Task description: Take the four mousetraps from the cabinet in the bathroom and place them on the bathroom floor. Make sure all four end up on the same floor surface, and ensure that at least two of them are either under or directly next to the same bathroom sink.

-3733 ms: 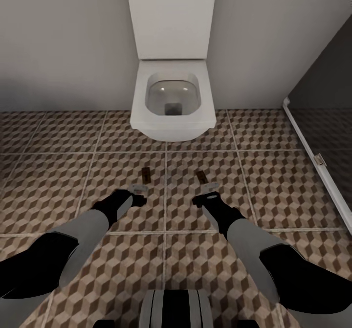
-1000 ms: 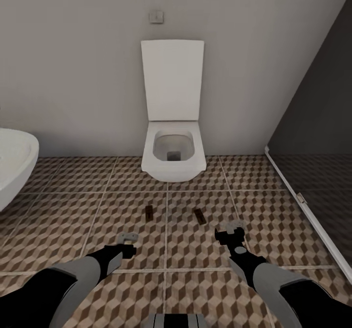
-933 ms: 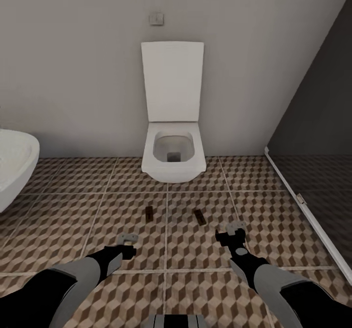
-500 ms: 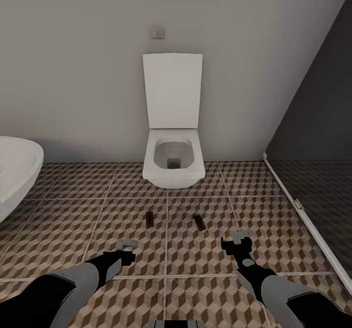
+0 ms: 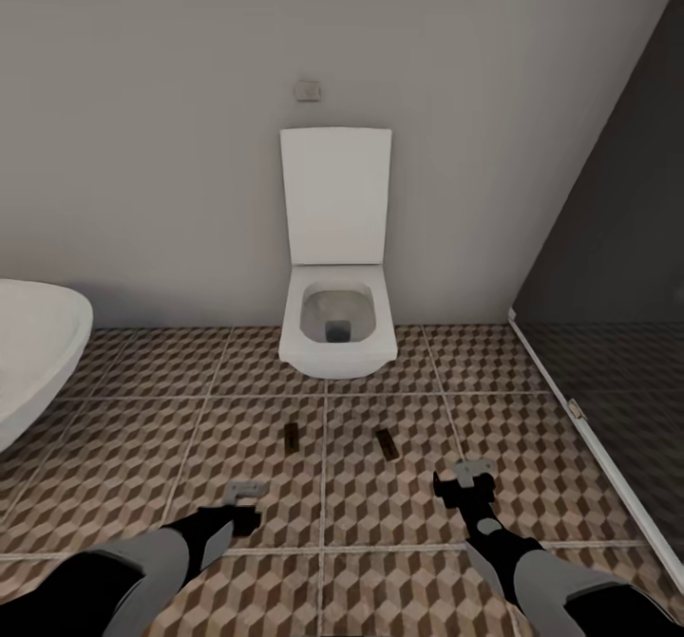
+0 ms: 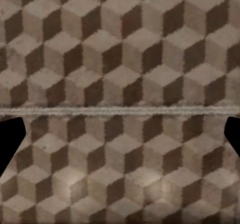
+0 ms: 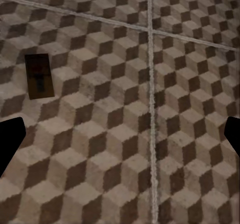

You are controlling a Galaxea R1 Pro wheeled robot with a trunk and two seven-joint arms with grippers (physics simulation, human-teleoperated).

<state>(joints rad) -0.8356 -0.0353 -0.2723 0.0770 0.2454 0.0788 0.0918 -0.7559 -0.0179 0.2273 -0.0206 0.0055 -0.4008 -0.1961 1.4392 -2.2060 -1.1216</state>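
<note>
Two mousetraps (image 5: pixel 292 437) (image 5: pixel 386 443) lie flat on the bathroom floor (image 5: pixel 123 447), toilet (image 5: pixel 337 333) at 12 o'clock. We see left hand (image 5: pixel 244 492) and right hand (image 5: pixel 472 474) both spread wide, holding nothing.

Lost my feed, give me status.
Left gripper and right gripper open, empty. Two mousetraps flat on bathroom floor before toilet. Nothing obstructing.

bathroom floor (image 5: pixel 142 457): cube-pattern tiles, pale grout | lying flat on it: two mousetraps, left mousetrap (image 5: pixel 292 437), right mousetrap (image 5: pixel 385 442), apart, either side of a grout line, before toilet (image 5: pixel 337 333)
</note>
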